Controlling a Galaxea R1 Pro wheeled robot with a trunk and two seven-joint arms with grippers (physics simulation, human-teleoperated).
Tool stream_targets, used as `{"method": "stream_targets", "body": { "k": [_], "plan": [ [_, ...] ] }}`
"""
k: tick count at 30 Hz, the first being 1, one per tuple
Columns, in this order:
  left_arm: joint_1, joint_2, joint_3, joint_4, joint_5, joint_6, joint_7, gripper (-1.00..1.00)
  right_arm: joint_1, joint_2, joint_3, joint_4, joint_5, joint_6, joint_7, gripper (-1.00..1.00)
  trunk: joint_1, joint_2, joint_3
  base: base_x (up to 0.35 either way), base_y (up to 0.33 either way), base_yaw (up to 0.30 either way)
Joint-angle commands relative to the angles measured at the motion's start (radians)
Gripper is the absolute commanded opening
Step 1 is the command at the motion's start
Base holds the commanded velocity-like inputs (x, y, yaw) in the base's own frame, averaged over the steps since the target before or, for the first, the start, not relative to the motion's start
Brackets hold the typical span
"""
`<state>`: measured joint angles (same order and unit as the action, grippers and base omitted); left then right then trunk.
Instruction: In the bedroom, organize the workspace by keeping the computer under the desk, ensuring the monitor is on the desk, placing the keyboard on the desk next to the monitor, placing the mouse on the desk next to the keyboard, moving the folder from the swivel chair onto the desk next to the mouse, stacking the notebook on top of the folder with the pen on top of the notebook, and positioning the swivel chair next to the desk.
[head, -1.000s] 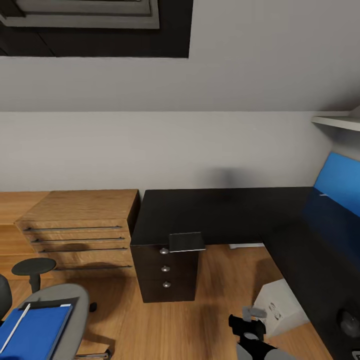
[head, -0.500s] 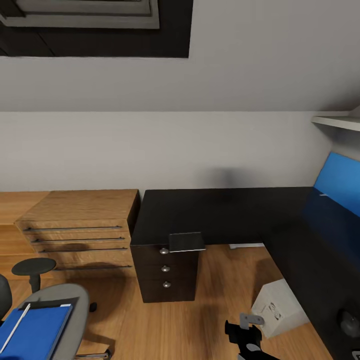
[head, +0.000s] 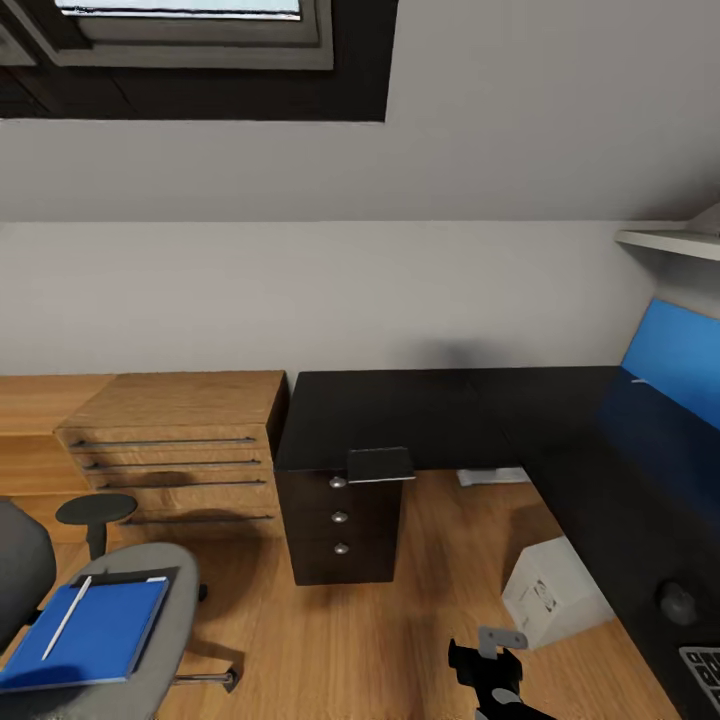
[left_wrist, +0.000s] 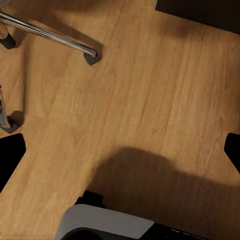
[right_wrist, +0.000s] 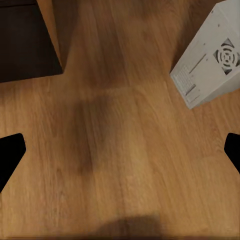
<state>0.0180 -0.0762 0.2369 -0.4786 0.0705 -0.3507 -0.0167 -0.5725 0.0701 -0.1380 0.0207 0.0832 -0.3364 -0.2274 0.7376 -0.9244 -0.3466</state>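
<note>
Right gripper (right_wrist: 120, 150) spread over floor; head view adds folder (head: 90, 640).

Low wooden drawer chest (head: 175, 445), wall shelf (head: 668, 242)

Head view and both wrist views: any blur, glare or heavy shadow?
Head view: sharp, evenly lit, soft shadow on the wall above the desk. Left wrist view: broad dark shadow across the floor. Right wrist view: fainter shadow patches, computer crisp.
</note>
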Motion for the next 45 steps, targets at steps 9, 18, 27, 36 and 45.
{"method": "stream_targets", "body": {
  "k": [9, 18, 27, 36, 45],
  "plan": [
    [0.0, 0.0, 0.001, -0.001, 0.008, -0.001, -0.002, 1.0, -0.001, 0.002, -0.008, 0.002, 0.009, -0.004, -0.004, 1.0, 0.0, -0.001, -0.001, -0.023, 0.041, 0.0],
    [0.0, 0.0, 0.001, -0.001, 0.007, -0.001, -0.002, 1.0, -0.001, 0.002, -0.008, 0.002, 0.009, -0.004, -0.004, 1.0, 0.0, -0.001, -0.001, 0.0, 0.001, 0.0],
    [0.0, 0.014, 0.006, 0.103, 0.009, -0.036, -0.001, 1.0, 0.0, 0.0, -0.008, 0.002, 0.01, -0.004, -0.003, 1.0, 0.0, -0.001, -0.001, 0.0, 0.0, 0.0],
    [0.0, 0.066, 0.007, 0.248, 0.01, -0.224, -0.002, 1.0, 0.006, 0.0, -0.008, 0.002, 0.009, -0.005, -0.003, 1.0, 0.0, -0.001, -0.001, 0.0, 0.017, 0.0],
    [0.0, 0.076, 0.007, 0.257, 0.011, -0.247, -0.003, 1.0, 0.009, -0.001, -0.008, 0.002, 0.01, -0.036, -0.003, 1.0, 0.0, -0.001, -0.001, 0.0, 0.171, 0.0]
  ]
}}
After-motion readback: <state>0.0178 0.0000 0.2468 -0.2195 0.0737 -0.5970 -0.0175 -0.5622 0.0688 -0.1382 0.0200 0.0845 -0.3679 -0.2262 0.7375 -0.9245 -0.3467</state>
